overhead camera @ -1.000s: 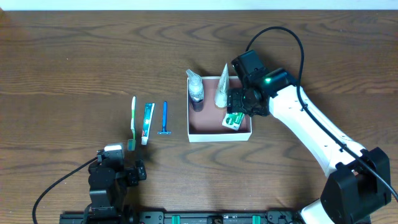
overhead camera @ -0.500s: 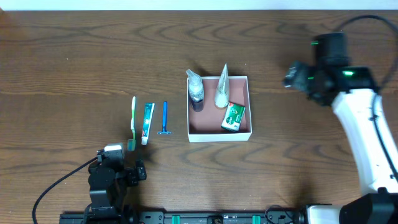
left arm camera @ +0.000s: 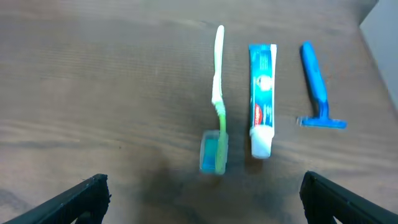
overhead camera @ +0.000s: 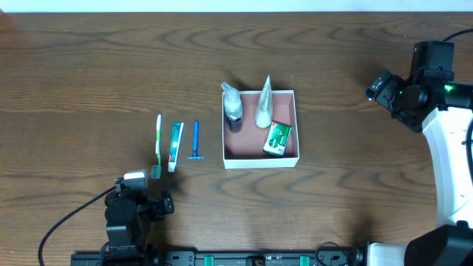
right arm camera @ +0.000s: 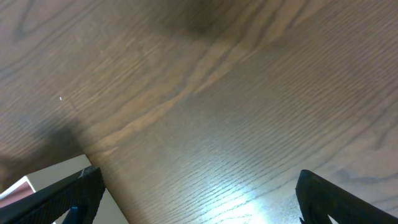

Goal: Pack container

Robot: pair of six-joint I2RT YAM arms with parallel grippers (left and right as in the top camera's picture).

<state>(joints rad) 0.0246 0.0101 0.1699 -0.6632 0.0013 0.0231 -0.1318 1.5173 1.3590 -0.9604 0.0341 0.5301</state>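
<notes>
The square white cardboard box with a pink-brown inside (overhead camera: 247, 145) sits centred on the wooden worktop (overhead camera: 89, 74), and the green-and-white toothbrush (left arm camera: 217, 93), blue toothpaste tube (left arm camera: 262, 93) and blue razor (left arm camera: 316, 84) lie left of it, long axes near-to-far, just beyond the spread left tool (left arm camera: 204, 185), with the spread right tool (right arm camera: 199, 180) well off right.

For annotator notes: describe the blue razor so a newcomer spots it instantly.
Find the white box at the centre of the table. Three slim items lie in a row to its left; the razor is nearest the box. It is all blue with a T-shaped head, unlike the toothpaste tube and toothbrush.
</notes>
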